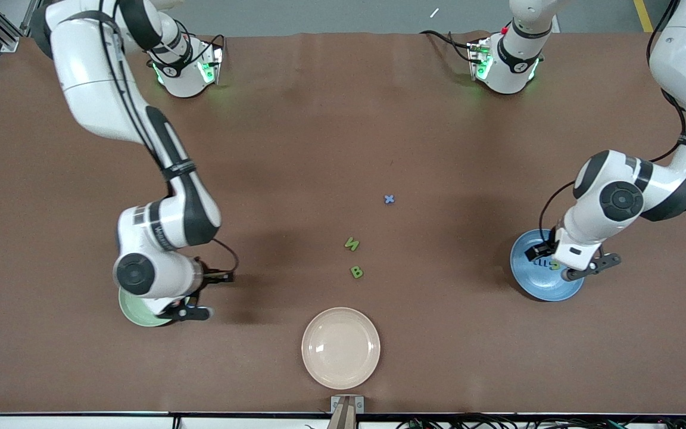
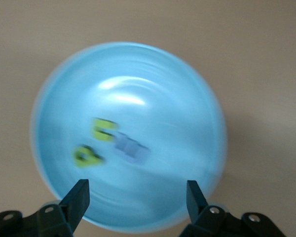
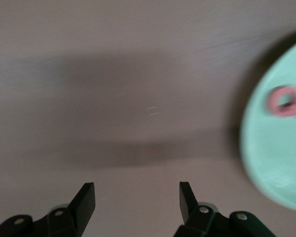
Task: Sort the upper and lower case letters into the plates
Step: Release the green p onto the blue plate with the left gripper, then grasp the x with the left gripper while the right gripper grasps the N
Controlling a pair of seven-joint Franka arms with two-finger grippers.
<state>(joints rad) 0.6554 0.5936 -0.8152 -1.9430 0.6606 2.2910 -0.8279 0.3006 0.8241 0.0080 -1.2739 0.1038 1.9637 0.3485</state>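
The blue plate point(image 1: 533, 286) lies toward the left arm's end of the table. In the left wrist view this plate point(image 2: 153, 84) holds a green n point(image 2: 103, 129), a green p point(image 2: 87, 155) and a blue m point(image 2: 131, 149). My left gripper point(image 1: 569, 262) hangs over it, open and empty point(image 2: 137, 195). The mint green plate point(image 1: 131, 310) is mostly hidden under my right arm. In the right wrist view it point(image 3: 276, 158) holds the pink Q point(image 3: 284, 101). My right gripper point(image 1: 197, 298) is open and empty point(image 3: 136, 195) over bare table beside that plate. The blue x point(image 1: 389, 199), green N point(image 1: 352, 243) and green B point(image 1: 356, 272) lie mid-table. The blue G is hidden.
A cream-beige plate point(image 1: 340, 347) sits empty near the table's front edge, nearer to the front camera than the green B. The brown table mat point(image 1: 319, 119) stretches between the two arm bases.
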